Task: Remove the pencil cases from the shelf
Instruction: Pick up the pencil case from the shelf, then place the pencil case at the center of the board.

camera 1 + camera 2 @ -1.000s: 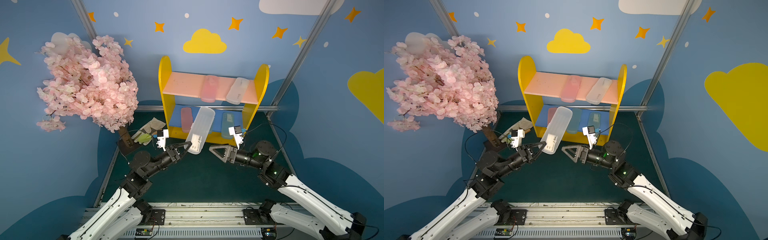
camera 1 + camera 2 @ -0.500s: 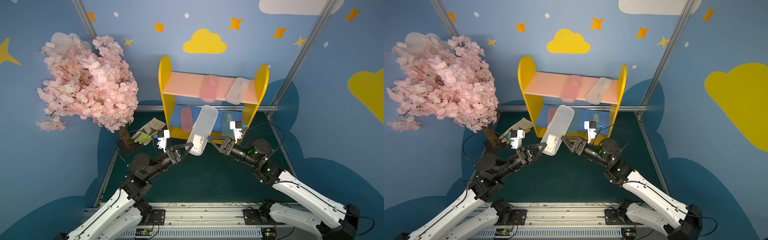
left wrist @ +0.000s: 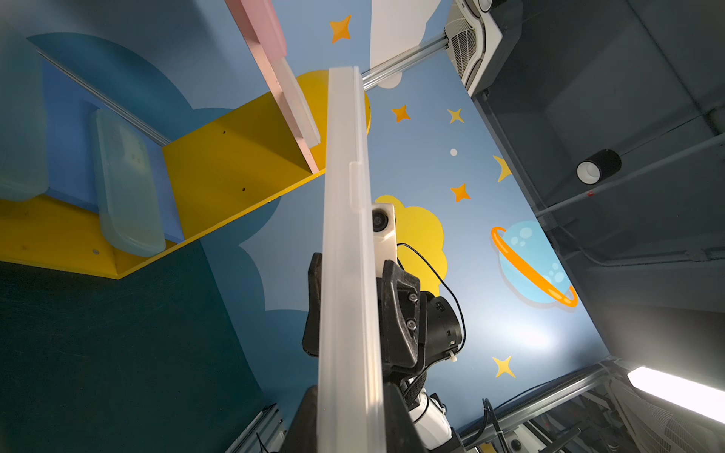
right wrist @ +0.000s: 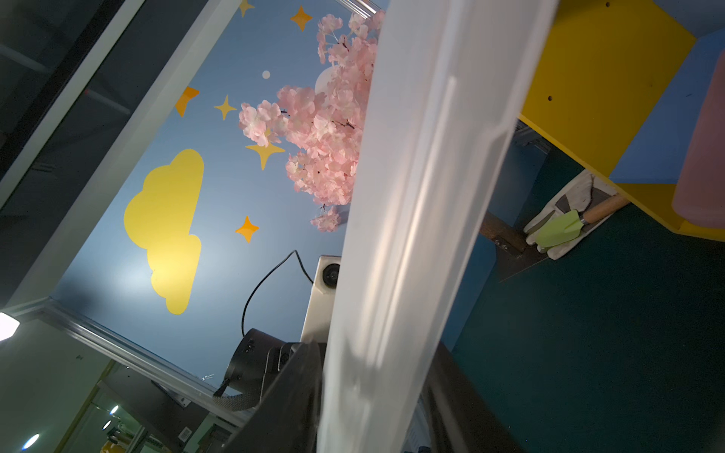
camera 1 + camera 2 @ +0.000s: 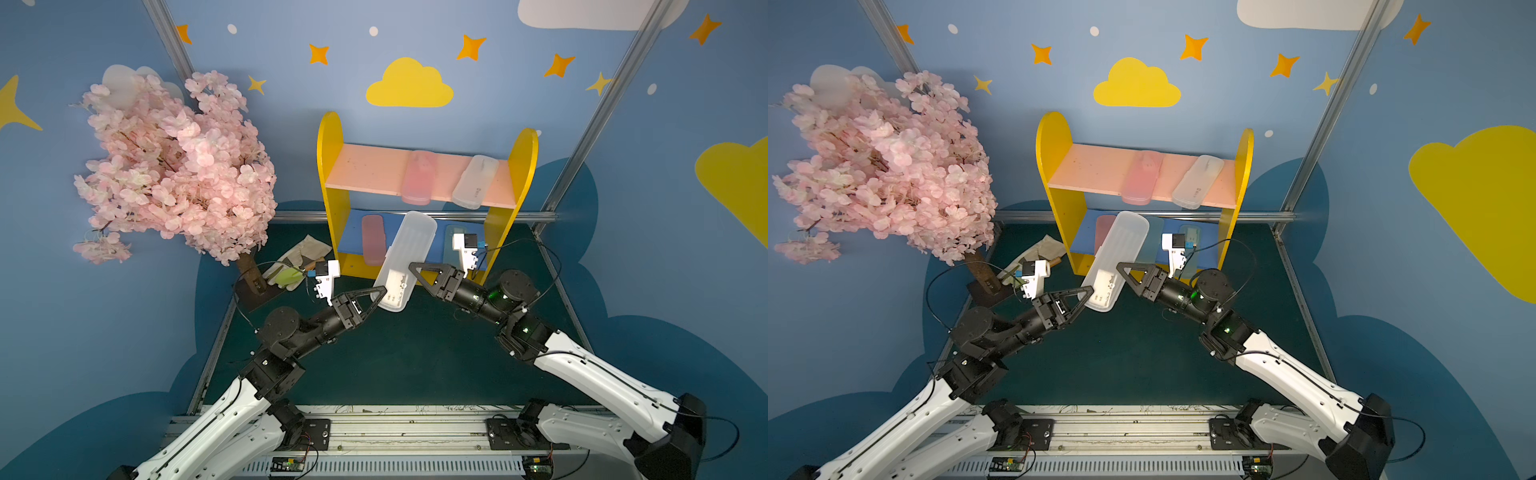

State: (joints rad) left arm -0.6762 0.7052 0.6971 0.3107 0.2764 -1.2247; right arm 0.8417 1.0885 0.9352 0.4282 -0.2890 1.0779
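1. Frosted white pencil case [image 5: 405,257]: held tilted in front of the shelf [image 5: 332,187], by its lower board.
2. Left gripper [image 5: 380,293] clenched on its near end. Right gripper [image 5: 413,268] straddles it, can't tell if clamped.
3. Dark green mat [image 5: 395,353], blue walls [image 5: 665,249], yellow clouds [image 5: 409,87], orange stars [image 5: 471,46].
4. White label [image 5: 395,296] on the case: print unreadable.

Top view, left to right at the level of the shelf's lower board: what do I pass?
blossom tree → glove with trowel → pink pencil case → frosted white pencil case, lifted in front → pale blue pencil case
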